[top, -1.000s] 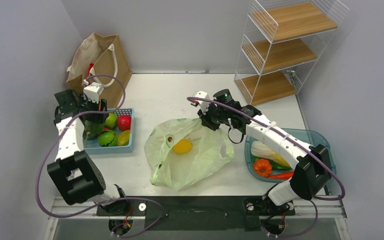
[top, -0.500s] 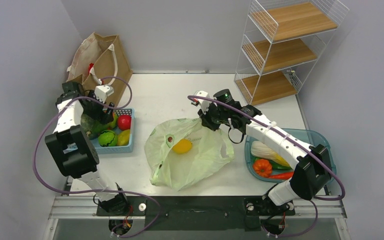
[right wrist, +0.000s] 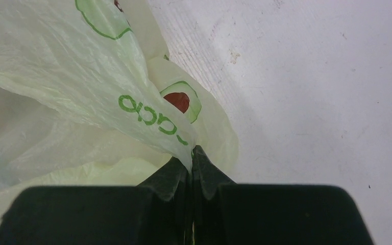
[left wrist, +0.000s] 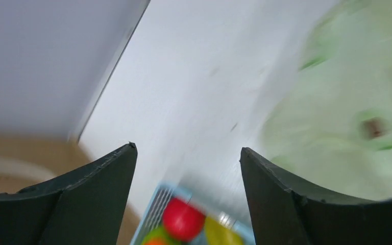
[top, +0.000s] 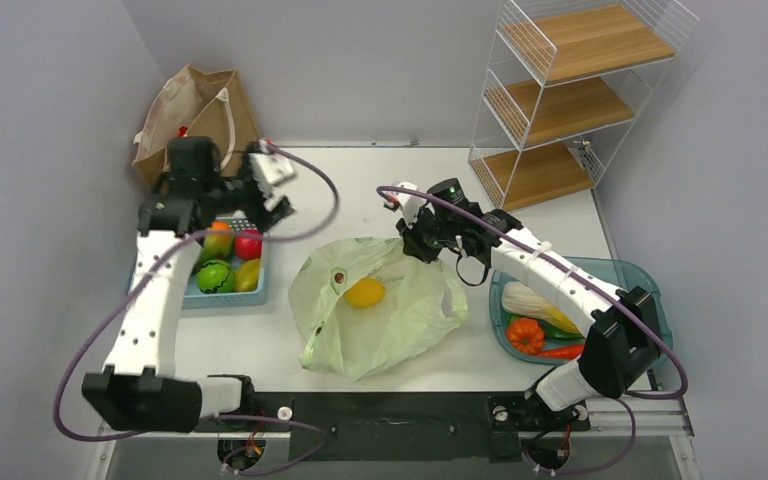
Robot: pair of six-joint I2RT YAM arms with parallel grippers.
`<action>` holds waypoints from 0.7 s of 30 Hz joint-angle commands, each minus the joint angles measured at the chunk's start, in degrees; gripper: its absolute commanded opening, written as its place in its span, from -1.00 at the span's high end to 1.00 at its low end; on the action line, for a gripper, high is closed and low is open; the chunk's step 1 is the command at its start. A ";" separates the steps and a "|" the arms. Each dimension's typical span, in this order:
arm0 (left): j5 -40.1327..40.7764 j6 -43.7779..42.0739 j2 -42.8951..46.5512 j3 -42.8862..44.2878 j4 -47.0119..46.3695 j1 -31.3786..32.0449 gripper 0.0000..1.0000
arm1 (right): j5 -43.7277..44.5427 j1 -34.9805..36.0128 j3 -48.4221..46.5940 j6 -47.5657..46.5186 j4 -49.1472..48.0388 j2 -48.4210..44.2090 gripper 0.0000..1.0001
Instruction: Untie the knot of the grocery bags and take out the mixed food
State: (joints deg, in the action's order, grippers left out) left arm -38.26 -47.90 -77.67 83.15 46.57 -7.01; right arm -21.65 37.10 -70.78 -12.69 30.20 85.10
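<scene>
There's the pale green plastic bag (top: 375,305), slumped flat in the middle of the table with its mouth gaping, and a yellow fruit (top: 365,292) sits in plain sight inside it. The right gripper (right wrist: 193,155) is down at the bag's far rim. Its fingers are pressed tight together with a fold of the thin plastic pinched between them, right by the printed avocado.

Up and to the left of the bag, the left gripper (left wrist: 187,148) hangs in the air, fingers spread wide, nothing between them. Bare table and a blur of the bag lie beneath it.

Left of the bag, the blue basket (top: 215,298) holds a red fruit (top: 248,244), a round green fruit (top: 214,277) and a yellowish mango (top: 247,275). Farther off on that side, the brown paper bag (top: 200,120) stands upright in the corner. Right of the plastic bag, a blue tray (top: 628,272) carries the cabbage (top: 522,298) and a ribbed orange piece (top: 525,335).
</scene>
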 commanded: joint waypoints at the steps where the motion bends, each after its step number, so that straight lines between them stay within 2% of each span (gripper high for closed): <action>1: -4.80 2.88 10.36 -2.75 1.50 21.99 -0.39 | -2.62 -0.47 -0.47 2.74 -1.46 1.87 1.00; 2: -3.53 4.41 11.91 -5.11 0.63 28.88 -0.31 | -2.79 -0.68 -0.66 2.88 -1.46 2.07 1.00; 3: -2.45 5.15 12.45 -6.30 -1.68 32.27 -0.28 | -2.96 -0.70 -0.71 3.16 -1.46 2.65 1.00; 4: 0.37 5.88 12.76 -8.44 -2.46 39.20 -0.24 | -3.05 -0.91 -0.79 3.27 -1.46 2.90 1.00; 6: 4.96 5.23 11.72 -10.78 -3.46 48.00 -0.19 | -3.43 -1.16 -0.98 4.16 -1.38 3.76 1.00; 9: 8.45 6.16 10.40 -14.82 -6.41 55.10 -0.16 | -4.15 -1.88 -1.19 5.60 -1.63 4.95 1.00; 13: 13.64 5.13 7.03 -17.14 -8.41 58.18 -0.09 | -6.25 -3.93 -0.87 9.24 -3.12 5.83 1.00; 18: 21.55 4.52 1.48 -19.48 -10.69 58.59 -0.05 | -9.79 -4.99 -0.79 12.51 -4.00 6.63 1.00; 20: 25.19 3.05 -0.60 -21.41 -11.88 58.58 -0.07 | -10.57 -5.01 -0.58 12.67 -4.05 6.82 1.00; 21: 27.43 2.54 -1.97 -21.79 -12.35 58.54 -0.14 | -10.81 -5.00 -0.52 12.68 -4.15 6.87 1.00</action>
State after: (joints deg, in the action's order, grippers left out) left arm -19.99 -43.48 -76.55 63.16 38.76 51.35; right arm -28.62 32.05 -70.81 -2.20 28.95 91.94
